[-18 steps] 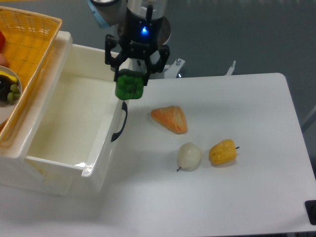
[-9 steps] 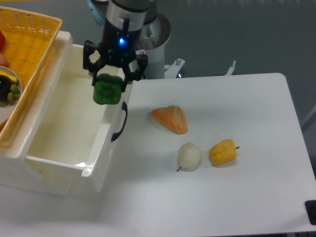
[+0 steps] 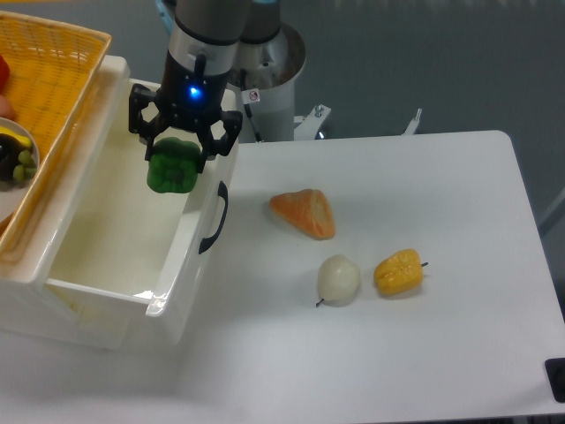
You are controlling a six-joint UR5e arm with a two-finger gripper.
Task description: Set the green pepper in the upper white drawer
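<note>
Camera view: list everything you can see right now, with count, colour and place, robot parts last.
green pepper: 1, dark green, held in the claw above the open drawer, near its front wall
drawer: 1, cream white with a black handle, open, left side of the table
basket: 1, yellow woven, top left, on the unit behind the drawer; holds a plate of food, only partly seen
orange wedge-shaped food: 1, orange, on the table right of the drawer handle
round vegetable: 1, whitish, on the table, centre
yellow pepper: 1, yellow, just right of the round vegetable
table: 1, white
arm: 1, grey, reaching down from the top
claw: 1, black with a blue light, shut on the green pepper
</note>
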